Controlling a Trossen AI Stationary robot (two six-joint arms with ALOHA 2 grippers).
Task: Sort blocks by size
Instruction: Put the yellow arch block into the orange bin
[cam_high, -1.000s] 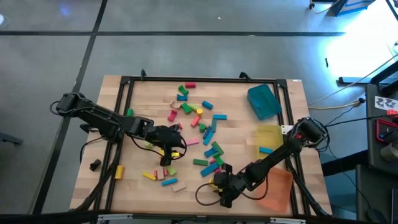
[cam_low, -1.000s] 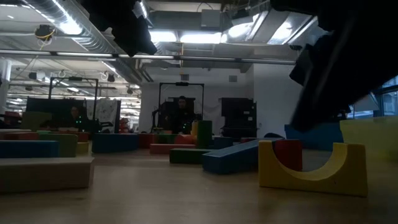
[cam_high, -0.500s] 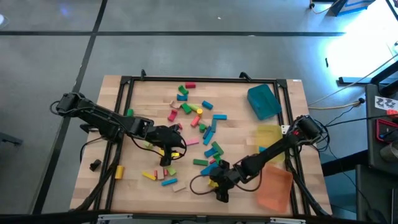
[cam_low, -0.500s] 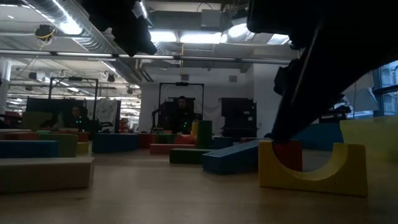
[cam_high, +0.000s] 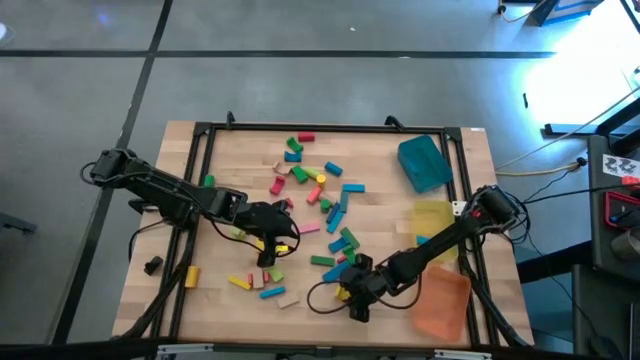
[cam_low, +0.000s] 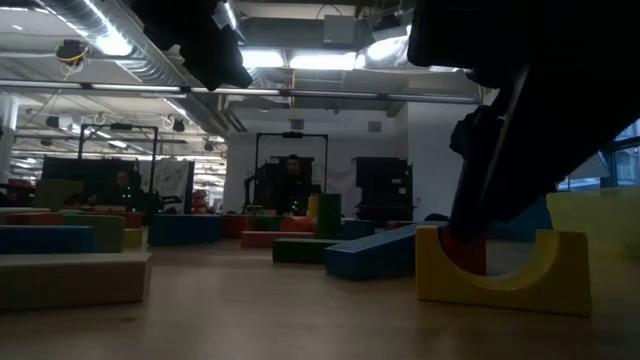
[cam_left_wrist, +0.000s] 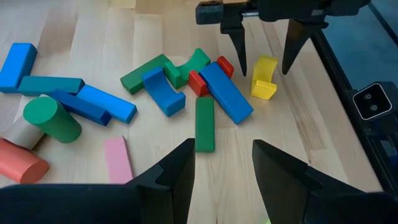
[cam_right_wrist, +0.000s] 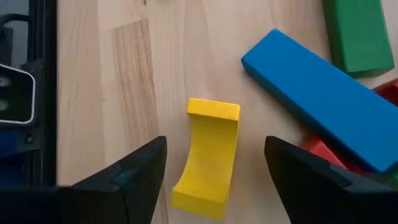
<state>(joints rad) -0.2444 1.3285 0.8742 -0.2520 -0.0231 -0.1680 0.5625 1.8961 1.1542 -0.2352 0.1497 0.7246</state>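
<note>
Right gripper (cam_left_wrist: 266, 53) open over yellow arched wooden block (cam_right_wrist: 208, 157).
Fingers straddled the block without touching, near the table's front edge beside a long blue wooden bar (cam_right_wrist: 314, 96). Left gripper (cam_high: 268, 252) hung mid-table, part open, empty.

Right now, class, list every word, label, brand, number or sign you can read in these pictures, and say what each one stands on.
No text can be read in any view.
blocks: plain painted or bare wood, no lettering.
teal tray: no label visible.
white card beside the table in the high view: black marks, too small to read.
The room behind in the low view: no legible signs.
</note>
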